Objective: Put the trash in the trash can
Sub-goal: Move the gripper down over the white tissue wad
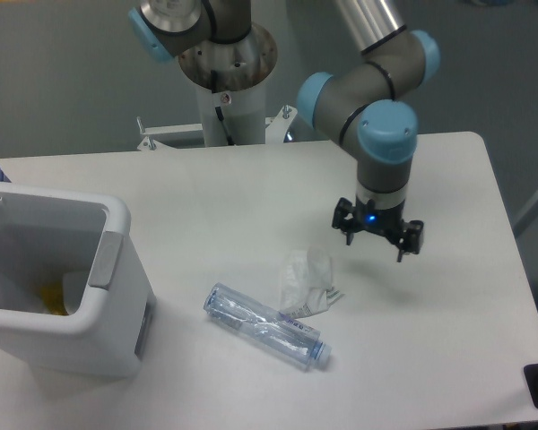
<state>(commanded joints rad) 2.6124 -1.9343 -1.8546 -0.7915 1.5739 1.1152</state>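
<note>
One arm in play: grey tubular links with light-blue joint caps, ending in a black two-finger gripper (377,235) pointing down over the white table (251,193). A small blue light glows on the gripper body. Fingers spread apart, nothing between them; it hangs above the tabletop, right of the trash and not touching it.

Trash, two pieces:
1. Crumpled white paper-like wad (307,273), lying near the table's middle, below and left of the gripper. A bit of printed wrapper shows at its lower edge.
2. Clear crinkled plastic bottle with a bluish cap (264,325), lying on its side, set diagonally, cap end toward the lower right. Its upper flank sits just beside the wad's lower edge; whether they touch I cannot tell.

One trash can: white rectangular plastic bin with thick rounded rim (117,215), standing upright at the table's left side, partly cut off by the frame. One grey handle panel (106,258) on the side facing the trash. Something yellow (52,297) shows at the bottom inside; too small to identify. Both trash pieces lie outside the bin, well apart from it, bottle's base end being the nearer.

Behind the table: one metal pedestal column (224,90) carrying the arm's base, against a grey wall.
</note>
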